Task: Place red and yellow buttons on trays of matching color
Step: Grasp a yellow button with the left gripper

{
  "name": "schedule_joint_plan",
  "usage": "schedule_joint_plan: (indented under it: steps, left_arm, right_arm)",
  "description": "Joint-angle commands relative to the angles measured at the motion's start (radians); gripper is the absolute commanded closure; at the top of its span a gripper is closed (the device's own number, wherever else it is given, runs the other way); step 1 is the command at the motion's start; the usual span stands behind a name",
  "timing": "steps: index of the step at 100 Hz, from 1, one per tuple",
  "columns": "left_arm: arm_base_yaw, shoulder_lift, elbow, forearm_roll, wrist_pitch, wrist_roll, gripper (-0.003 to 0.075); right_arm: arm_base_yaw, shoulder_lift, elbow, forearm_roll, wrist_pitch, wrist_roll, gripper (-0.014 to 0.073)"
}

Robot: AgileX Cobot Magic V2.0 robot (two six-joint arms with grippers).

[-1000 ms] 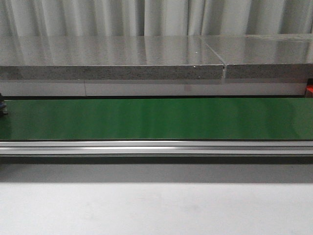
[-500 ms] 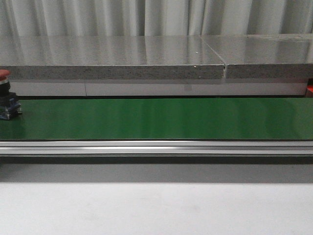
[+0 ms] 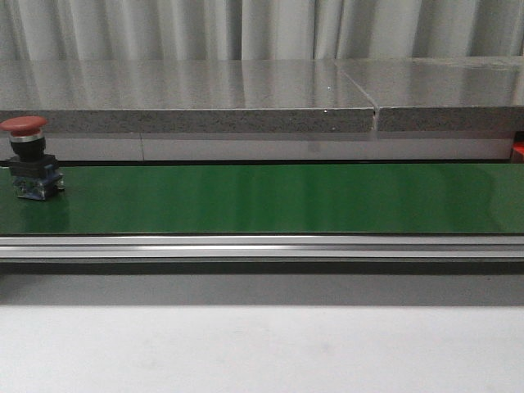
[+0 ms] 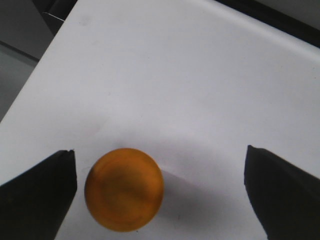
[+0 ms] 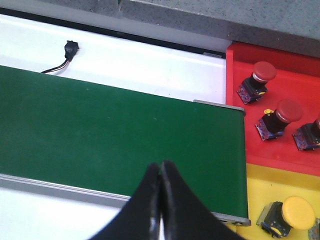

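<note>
A red button (image 3: 26, 157) with a black and blue base stands upright at the far left of the green belt (image 3: 270, 196) in the front view. Neither gripper shows there. In the left wrist view, my left gripper (image 4: 160, 167) is open above the white table. A yellow button (image 4: 124, 189) sits between its fingers, close to one finger (image 4: 40, 192). My right gripper (image 5: 160, 172) is shut and empty, over the belt's end. Beside it a red tray (image 5: 235, 125) holds three red buttons (image 5: 260, 77), and a yellow tray (image 5: 260, 185) holds a yellow button (image 5: 292, 216).
A grey stone slab (image 3: 188, 98) runs behind the belt, and an aluminium rail (image 3: 262, 246) runs along its front. White tabletop (image 3: 262, 352) lies in front of that. A small black connector with wires (image 5: 70, 50) lies on the white strip behind the belt.
The red button has come in from the left edge on the belt and moved right, from barely visible to fully in view.
</note>
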Motion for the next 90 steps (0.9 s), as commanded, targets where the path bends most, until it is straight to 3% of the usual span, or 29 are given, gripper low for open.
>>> schedule_joint_plan:
  steps: [1,25,46,60,77,90]
  left_arm:
    - [0.007,-0.035,-0.051,-0.005,-0.036,-0.011,0.0062]
    - [0.028,0.014,-0.086,-0.005,-0.036,-0.032,0.0074]
    - [0.03,0.02,-0.09,-0.003,-0.036,-0.032,0.016]
    - [0.03,0.02,-0.09,-0.001,-0.029,-0.032,0.0306]
    - [0.03,0.018,-0.1,-0.001,0.022,-0.032,0.0551]
    - [0.03,-0.006,-0.135,-0.016,0.083,-0.032,0.065]
  right_arm:
    - [-0.001,-0.008,-0.026,-0.005,-0.058,-0.007,0.0662]
    - [-0.001,-0.008,-0.026,-0.005,-0.058,-0.007,0.0662]
    - [-0.001,-0.008,-0.026,-0.005,-0.058,-0.007,0.0662]
    - [-0.001,-0.008,-0.026,-0.005,-0.058,-0.007,0.0662]
    - [-0.001,-0.008,-0.026,-0.005,-0.058,-0.007,0.0662]
    - [-0.001,-0.008,-0.026,-0.005,-0.058,-0.007,0.0662]
